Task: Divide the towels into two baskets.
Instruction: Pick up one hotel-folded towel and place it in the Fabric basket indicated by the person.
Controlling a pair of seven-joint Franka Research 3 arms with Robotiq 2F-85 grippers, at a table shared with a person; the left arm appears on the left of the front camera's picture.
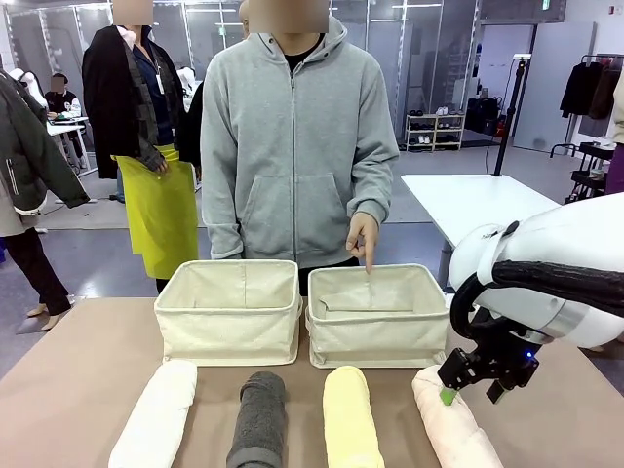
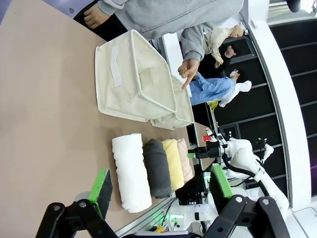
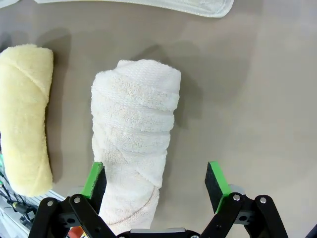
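Right wrist view: looking straight down on the pink towel (image 3: 134, 134), rolled and lying flat on the bench (image 3: 257, 99), with the right claw (image 3: 155, 178) released, jaws spread wide and gripping nothing. Off-centre between the green pads (image 3: 94, 179): one pad right at the roll's edge, the other well clear over bare bench. Before lowering, shift sideways toward the yellow towel (image 3: 25, 114) to centre the roll between the jaws, then drop straight down and pinch across the thick middle, not a loose end, to avoid unwinding. In the front view, hovering just above the pink roll, near the right basket (image 1: 375, 336), pointed into by a person's hand (image 1: 363, 239); likely the place to drop. Left basket (image 1: 229, 327) just beside. White towel (image 1: 156, 419) and grey towel (image 1: 260, 419) lying untouched in the same row. Left claw (image 2: 161, 186) likewise released, high over the bench, well apart from the towels
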